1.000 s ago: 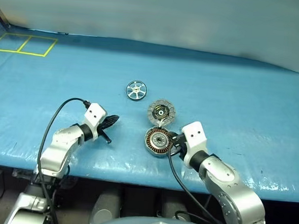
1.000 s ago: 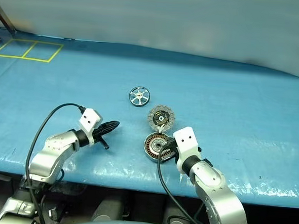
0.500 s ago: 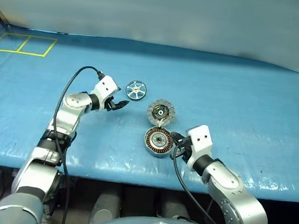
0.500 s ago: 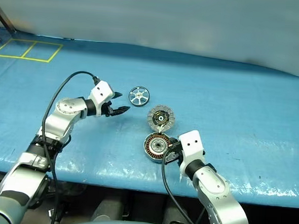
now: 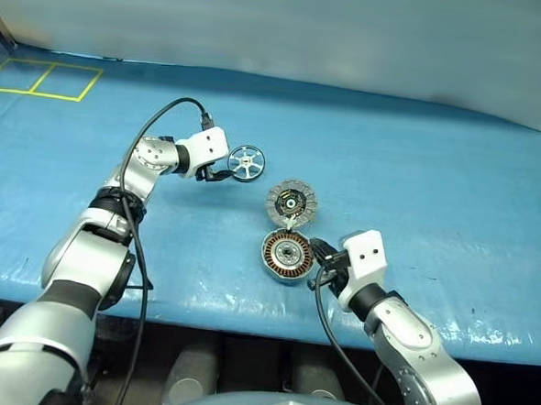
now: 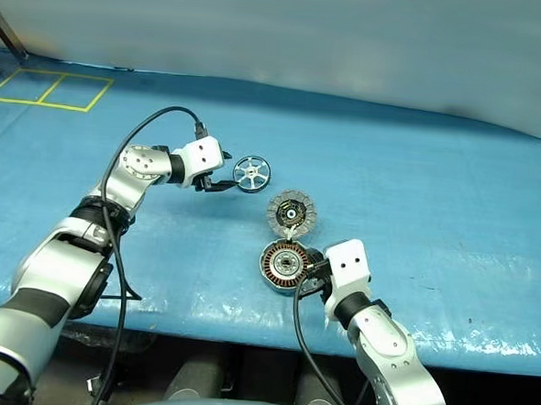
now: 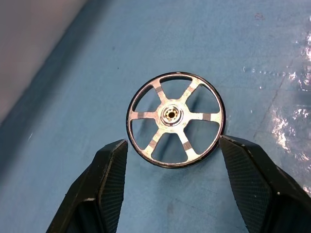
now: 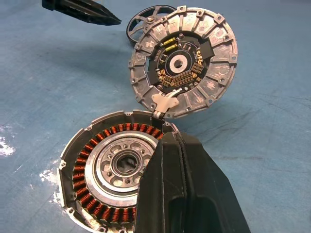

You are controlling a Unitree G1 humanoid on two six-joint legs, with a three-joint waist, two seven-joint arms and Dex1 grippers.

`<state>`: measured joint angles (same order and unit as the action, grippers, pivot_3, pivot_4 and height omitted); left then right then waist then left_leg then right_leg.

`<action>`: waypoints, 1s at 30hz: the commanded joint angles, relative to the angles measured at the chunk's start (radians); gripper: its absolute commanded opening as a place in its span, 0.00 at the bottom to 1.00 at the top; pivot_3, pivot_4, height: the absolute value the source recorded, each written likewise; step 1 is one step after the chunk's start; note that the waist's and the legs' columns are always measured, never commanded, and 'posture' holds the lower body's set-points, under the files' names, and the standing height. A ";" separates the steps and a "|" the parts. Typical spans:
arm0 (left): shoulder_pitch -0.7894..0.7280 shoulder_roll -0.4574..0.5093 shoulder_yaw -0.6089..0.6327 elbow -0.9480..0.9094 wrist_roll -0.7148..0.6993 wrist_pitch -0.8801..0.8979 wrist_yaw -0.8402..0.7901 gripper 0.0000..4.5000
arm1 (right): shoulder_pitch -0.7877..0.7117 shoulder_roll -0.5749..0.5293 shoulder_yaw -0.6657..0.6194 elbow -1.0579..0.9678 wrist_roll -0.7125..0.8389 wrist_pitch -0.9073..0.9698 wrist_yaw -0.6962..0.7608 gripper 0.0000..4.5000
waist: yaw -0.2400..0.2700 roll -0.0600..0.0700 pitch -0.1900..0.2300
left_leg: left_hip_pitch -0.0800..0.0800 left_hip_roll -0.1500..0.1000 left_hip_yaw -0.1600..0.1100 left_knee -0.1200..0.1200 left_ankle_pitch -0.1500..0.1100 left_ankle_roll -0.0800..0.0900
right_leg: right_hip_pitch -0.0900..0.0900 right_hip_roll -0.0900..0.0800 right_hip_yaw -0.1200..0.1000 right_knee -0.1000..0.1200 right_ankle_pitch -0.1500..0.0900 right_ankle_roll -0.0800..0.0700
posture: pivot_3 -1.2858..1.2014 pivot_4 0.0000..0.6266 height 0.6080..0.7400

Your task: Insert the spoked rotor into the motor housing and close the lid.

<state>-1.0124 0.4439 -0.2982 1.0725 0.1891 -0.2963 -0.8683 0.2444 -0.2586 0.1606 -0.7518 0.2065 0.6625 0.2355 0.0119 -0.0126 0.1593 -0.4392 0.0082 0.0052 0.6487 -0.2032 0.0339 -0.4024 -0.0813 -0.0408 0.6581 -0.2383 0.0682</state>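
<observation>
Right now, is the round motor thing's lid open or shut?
Open. The lid lies swung aside, and the motor housing shows its copper windings.

One rotor (image 7: 175,119), six spokes. One housing (image 8: 104,178), lid (image 8: 187,60) open, hinged at its edge: one lid. Two grippers: left gripper (image 7: 172,167), right gripper (image 8: 181,184), two black fingers (image 7: 108,171) apiece. One blue table (image 5: 437,176). Two yellow-taped squares (image 5: 39,80), side by side, far left corner.
</observation>
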 commanded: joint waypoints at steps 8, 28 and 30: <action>-0.108 -0.042 -0.014 0.149 0.083 -0.055 0.045 0.72 | 0.065 0.017 0.017 0.027 -0.013 -0.169 0.006 0.00 | 0.001 -0.005 0.003 | -0.002 0.001 -0.001 0.002 0.000 0.000 | -0.001 0.001 0.000 0.001 0.000 0.001 | 0.52 0.24 1.00; -0.154 -0.093 0.000 0.222 0.125 -0.015 0.198 0.72 | 0.070 0.030 0.031 0.049 -0.051 -0.184 -0.011 0.00 | 0.001 -0.005 0.003 | -0.004 0.001 -0.001 0.007 0.000 0.001 | -0.002 0.001 0.000 0.003 0.002 0.002 | 0.52 0.24 1.00; -0.154 -0.100 -0.003 0.227 0.131 -0.010 0.212 0.72 | 0.066 0.031 0.031 0.050 -0.052 -0.184 -0.012 0.00 | 0.001 -0.005 0.003 | -0.004 0.001 -0.001 0.008 0.000 0.001 | -0.002 0.001 0.000 0.003 0.002 0.002 | 0.52 0.24 1.00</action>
<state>-1.1378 0.3514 -0.3201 1.2958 0.3146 -0.3095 -0.6753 0.3188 -0.2312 0.1908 -0.6794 0.1561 0.5026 0.2246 0.0128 -0.0181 0.1626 -0.4435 0.0090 0.0046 0.6566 -0.2036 0.0347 -0.4039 -0.0805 -0.0408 0.6612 -0.2364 0.0702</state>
